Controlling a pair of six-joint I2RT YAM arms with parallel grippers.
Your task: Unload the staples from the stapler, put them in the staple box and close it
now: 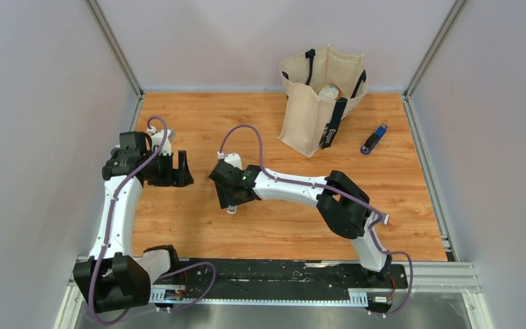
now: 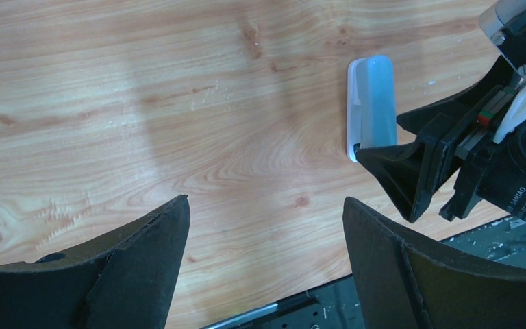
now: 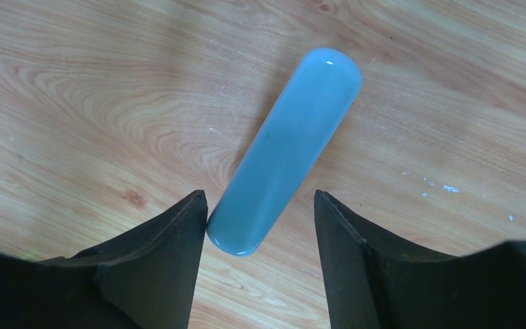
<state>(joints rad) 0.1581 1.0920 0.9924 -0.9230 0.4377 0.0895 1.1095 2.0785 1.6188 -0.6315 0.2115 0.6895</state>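
The pale grey-blue stapler lies on the bench [image 1: 198,233] at the right arm's open jaws, but nothing is holding it and unloading looks not yet begun. The right arm [image 1: 294,185] reaches across the middle of the bench, elbow bent and wrist pitched steeply down, with its jaws spread open on either side of the near end of the stapler. The stapler lies flat and at a slant to the jaws' line. In the right wrist view, one finger sits touching or just beside its rounded end while the other stands clear, so this reads as lining up for a pinch and not a grip. As I read it, the wrist would need to turn to square the jaws across the narrow body before closing. The left arm [image 1: 116,205] stands at the left, its forearm rising from the base and the wrist folded over so the jaws point across the bench toward the right arm. They are wide open with only bare wood between them. From there its camera takes in the stapler and the other arm's fingers, a stand-off pose that seems meant to keep it out of the way yet near enough to help.
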